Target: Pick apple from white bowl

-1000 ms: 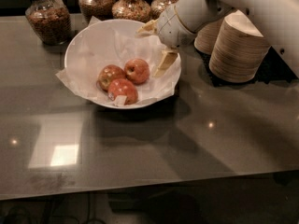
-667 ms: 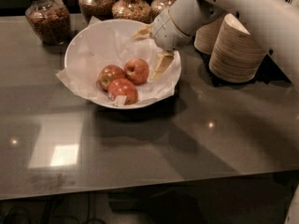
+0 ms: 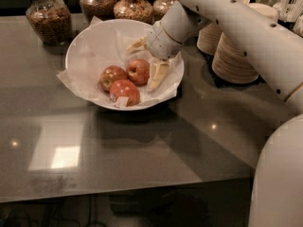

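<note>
Our gripper (image 3: 147, 59) hangs inside the white bowl (image 3: 85, 41) with its two fingers spread wide, holding nothing. The lower finger lies just right of the apple (image 3: 138, 71). We count three apples in the bowl; one front apple (image 3: 124, 91) carries a white sticker, its writing unreadable. Four jars (image 3: 47, 18) stand behind, and two stacks of paper bowls (image 3: 239, 56) stand at the right.

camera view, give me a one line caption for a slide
Robot's open tool hangs inside the white bowl, right by the rearmost apple
</note>
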You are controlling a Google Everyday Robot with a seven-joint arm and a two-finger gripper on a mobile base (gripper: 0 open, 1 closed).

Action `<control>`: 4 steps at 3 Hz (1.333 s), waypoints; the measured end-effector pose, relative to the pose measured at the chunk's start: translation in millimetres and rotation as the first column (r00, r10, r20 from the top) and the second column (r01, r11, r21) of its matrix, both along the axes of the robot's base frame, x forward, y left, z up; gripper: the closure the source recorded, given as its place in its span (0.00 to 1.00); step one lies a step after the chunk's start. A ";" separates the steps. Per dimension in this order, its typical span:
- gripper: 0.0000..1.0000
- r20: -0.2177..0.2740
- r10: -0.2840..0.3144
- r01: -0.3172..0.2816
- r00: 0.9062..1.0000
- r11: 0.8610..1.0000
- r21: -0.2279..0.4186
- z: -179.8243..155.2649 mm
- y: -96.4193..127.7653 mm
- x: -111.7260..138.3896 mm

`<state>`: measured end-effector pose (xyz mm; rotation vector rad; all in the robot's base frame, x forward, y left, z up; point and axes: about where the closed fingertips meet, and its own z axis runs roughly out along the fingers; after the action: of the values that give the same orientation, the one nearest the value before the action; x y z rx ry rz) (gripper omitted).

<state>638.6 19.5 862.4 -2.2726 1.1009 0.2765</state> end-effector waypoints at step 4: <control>0.65 -0.006 0.034 -0.034 0.999 0.999 -0.030 -6.5 15.0 3.0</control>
<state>641.6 34.5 855.9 -2.3198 1.0770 0.2820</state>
